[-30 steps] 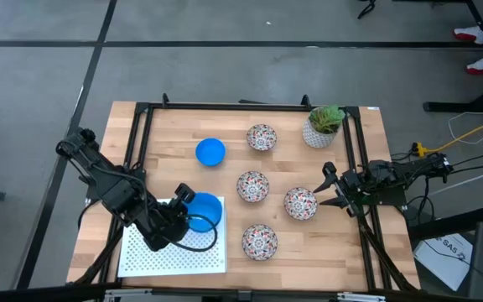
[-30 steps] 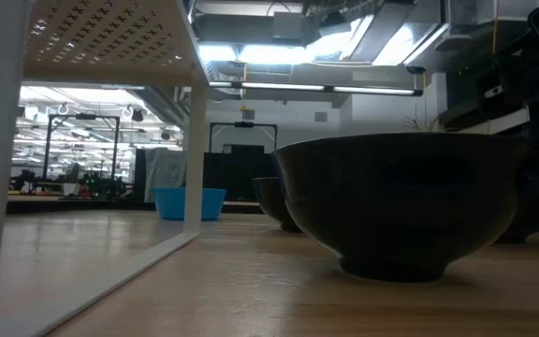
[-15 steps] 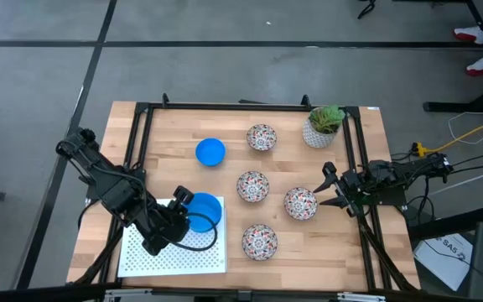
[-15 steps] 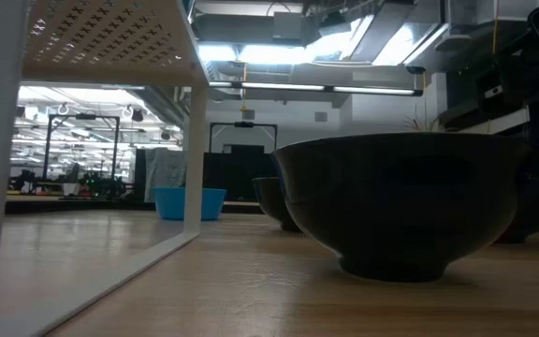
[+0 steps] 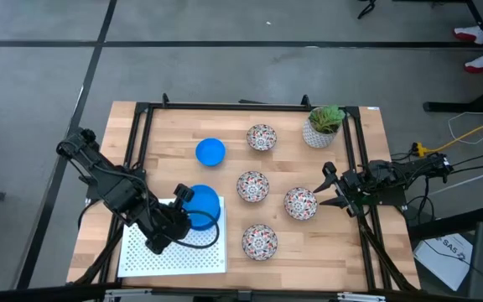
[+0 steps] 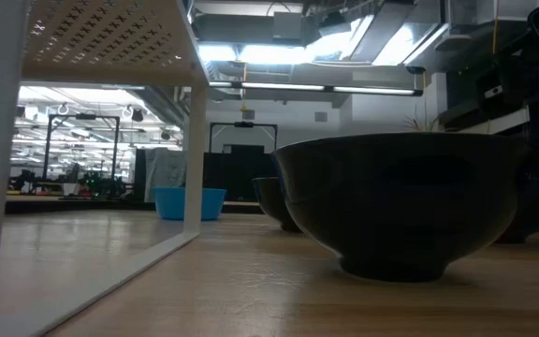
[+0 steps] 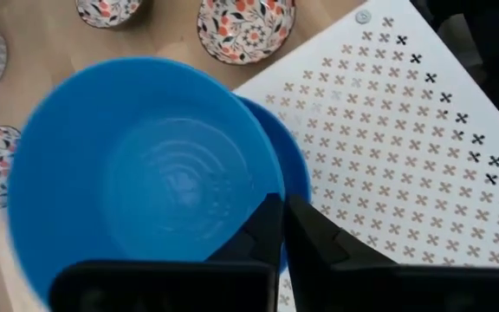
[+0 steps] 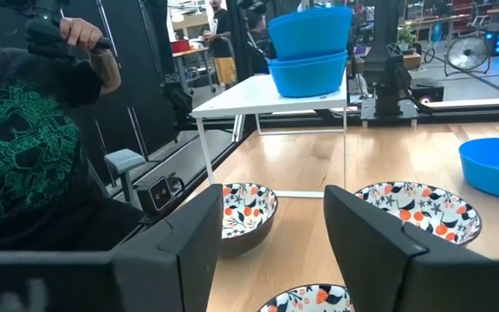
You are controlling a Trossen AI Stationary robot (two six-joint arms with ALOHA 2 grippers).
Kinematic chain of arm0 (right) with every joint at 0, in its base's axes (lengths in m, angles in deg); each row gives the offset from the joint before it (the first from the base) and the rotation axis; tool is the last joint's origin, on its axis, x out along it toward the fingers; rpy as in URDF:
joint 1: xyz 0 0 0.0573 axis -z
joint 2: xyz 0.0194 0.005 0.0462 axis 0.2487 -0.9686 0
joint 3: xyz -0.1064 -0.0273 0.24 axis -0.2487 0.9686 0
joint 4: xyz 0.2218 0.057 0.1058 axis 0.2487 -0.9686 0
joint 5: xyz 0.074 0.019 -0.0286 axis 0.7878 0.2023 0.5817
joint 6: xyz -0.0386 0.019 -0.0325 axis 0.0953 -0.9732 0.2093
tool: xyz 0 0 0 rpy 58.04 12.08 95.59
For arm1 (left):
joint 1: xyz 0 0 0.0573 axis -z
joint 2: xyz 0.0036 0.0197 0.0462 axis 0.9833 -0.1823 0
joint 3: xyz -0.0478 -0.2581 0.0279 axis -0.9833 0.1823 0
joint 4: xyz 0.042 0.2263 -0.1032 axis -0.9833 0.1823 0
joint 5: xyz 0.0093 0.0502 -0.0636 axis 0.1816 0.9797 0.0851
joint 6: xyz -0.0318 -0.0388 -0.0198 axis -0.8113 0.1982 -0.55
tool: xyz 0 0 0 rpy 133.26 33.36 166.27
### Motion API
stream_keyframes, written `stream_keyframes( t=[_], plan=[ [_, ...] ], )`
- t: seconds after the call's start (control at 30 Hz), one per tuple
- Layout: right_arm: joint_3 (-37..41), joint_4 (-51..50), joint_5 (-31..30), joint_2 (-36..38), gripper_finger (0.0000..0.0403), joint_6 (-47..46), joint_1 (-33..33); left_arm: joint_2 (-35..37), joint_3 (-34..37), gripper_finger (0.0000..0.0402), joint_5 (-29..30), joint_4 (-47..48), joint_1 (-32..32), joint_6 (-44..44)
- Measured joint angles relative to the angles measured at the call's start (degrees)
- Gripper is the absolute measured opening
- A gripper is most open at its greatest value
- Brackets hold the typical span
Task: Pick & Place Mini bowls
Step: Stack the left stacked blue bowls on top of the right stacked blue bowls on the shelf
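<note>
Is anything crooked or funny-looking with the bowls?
Yes. The top blue bowl on the white shelf sits tilted on the blue bowl under it, not nested flat. The left pincer pinches its rim.

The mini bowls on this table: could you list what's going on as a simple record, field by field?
blue bowls: one loose on the wooden table; a stack on the white perforated shelf
top blue bowl: held by its rim, resting tilted on the blue bowl beneath it
floral bowls: four on the table, at
left gripper: shut on the top blue bowl
right gripper: open, beside a floral bowl, touching nothing
other: potted plant at the far right corner
</note>
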Motion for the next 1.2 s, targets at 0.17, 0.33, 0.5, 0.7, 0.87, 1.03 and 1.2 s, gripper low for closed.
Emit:
stream_keyframes(
  t=[0.17,0.33,0.5,0.7,0.87,1.03,1.2],
  plan=[
    [0.0,0.01,0.0,0.0,0.02,0.0,0.0,0.0,0.0,0.0005,-0.14,0.04,0.02,0.52],
    [0.0,-0.01,0.0,0.0,0.02,-0.03,0.0,-0.13,0.0,0.0003,-2.43,-0.79,-0.02,0.57],
    [0.0,-0.01,0.0,-0.01,0.02,-0.05,-0.01,-2.44,0.0,0.0008,-2.86,0.13,-0.02,0.74],
    [0.0,0.01,-0.02,0.0,0.02,-0.01,-0.02,-5.18,0.02,0.0009,-2.7,1.64,-0.02,3.06],
    [0.0,0.01,-0.02,0.0,0.02,-0.01,-0.02,-4.97,0.02,0.0008,-2.71,1.86,-0.02,3.06],
    [0.0,-0.01,0.0,-0.02,0.02,-0.01,-0.02,-4.79,0.02,0.0023,0.09,1.93,-0.02,0.2],
    [0.0,0.01,-0.01,0.0,0.02,-0.04,-0.02,-4.79,0.02,0.0053,0.24,2.01,-0.02,-0.39]
  ],
)
